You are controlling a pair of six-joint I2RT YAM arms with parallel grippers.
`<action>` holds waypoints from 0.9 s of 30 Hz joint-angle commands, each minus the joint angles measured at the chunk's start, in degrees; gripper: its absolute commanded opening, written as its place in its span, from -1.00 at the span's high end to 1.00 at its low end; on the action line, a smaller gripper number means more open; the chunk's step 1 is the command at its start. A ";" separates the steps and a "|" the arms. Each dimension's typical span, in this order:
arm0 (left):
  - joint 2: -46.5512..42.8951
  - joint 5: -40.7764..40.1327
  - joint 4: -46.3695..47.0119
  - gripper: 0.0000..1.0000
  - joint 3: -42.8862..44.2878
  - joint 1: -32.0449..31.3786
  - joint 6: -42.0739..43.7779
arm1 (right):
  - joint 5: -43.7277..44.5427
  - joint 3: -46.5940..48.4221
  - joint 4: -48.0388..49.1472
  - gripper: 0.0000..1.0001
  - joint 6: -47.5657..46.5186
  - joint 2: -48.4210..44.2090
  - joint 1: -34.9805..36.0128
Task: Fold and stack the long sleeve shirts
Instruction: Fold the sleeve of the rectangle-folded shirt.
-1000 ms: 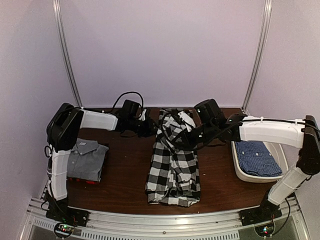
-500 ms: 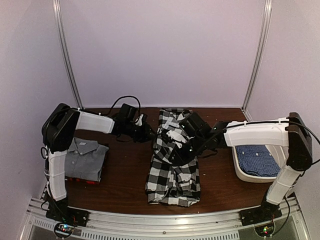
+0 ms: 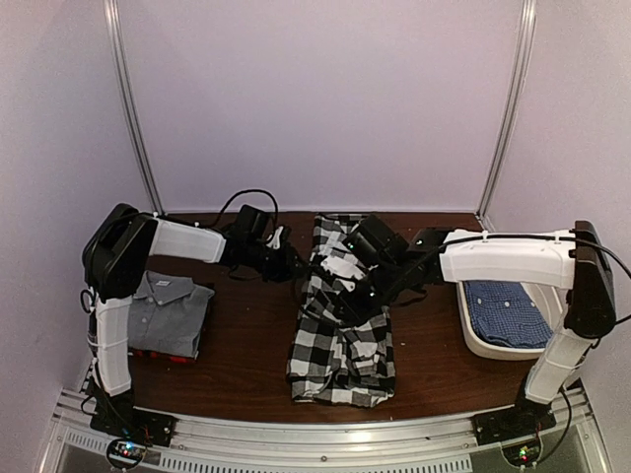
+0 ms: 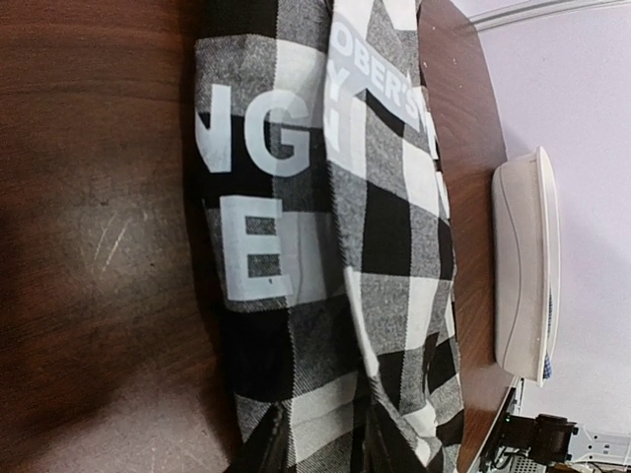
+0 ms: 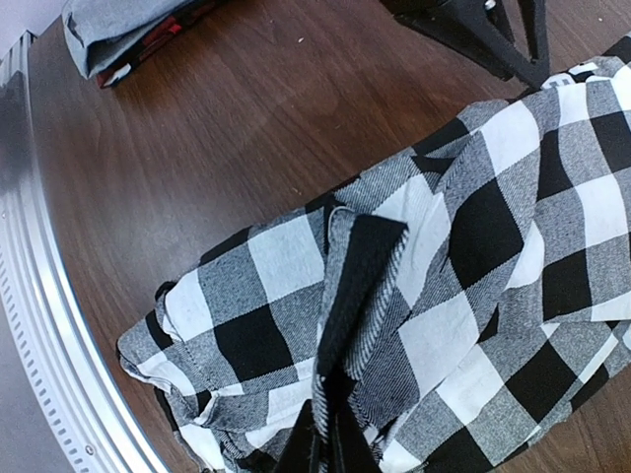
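Folding the black-and-white check shirt (image 3: 340, 340) looked to us like the step in hand. It lay lengthwise down the middle of the counter (image 3: 246, 335), rumpled around its middle, where both arms met it. The right jaws were pressed together on a raised ridge of the check cloth, which the right wrist view showed standing up from the body of the shirt. The left jaws, at the shirt's far left edge, stood narrowly apart just over the cloth, with no hold on it. To do this well, we judged, the left jaws should pin that edge as an anchor while the right arm (image 3: 503, 261) carried its fold low and straight along the shirt, so the layers beneath neither dragged nor twisted. The fold should land square with the side edges, and release should come only once the cloth lay flat. At the counter's left the grey shirt (image 3: 173, 315) sat folded on the red-black shirt (image 3: 175, 359), of which only a sliver showed; the blue shirt (image 3: 508, 310) lay in the white tub (image 3: 498, 350) at the right.
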 commanded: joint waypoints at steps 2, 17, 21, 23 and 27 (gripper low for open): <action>-2.38 0.15 0.38 0.44 -0.17 0.01 1.69 | 2.58 0.95 -2.28 0.85 -0.49 2.71 2.19; -5.53 -0.93 -3.29 0.43 -2.30 -0.05 4.70 | -0.56 -4.87 9.89 -0.01 5.80 -4.42 0.71; -6.24 0.43 -2.62 0.43 -3.60 -0.21 5.74 | -0.14 -7.10 16.04 0.06 12.02 -5.61 -3.44; -6.32 2.30 -1.60 0.43 -3.85 -0.43 5.73 | 0.27 -7.69 19.05 0.11 14.80 -5.12 -5.54; -6.30 2.81 -0.82 0.43 -2.57 -2.74 5.55 | -3.13 -9.99 28.74 0.26 20.61 -2.68 -11.06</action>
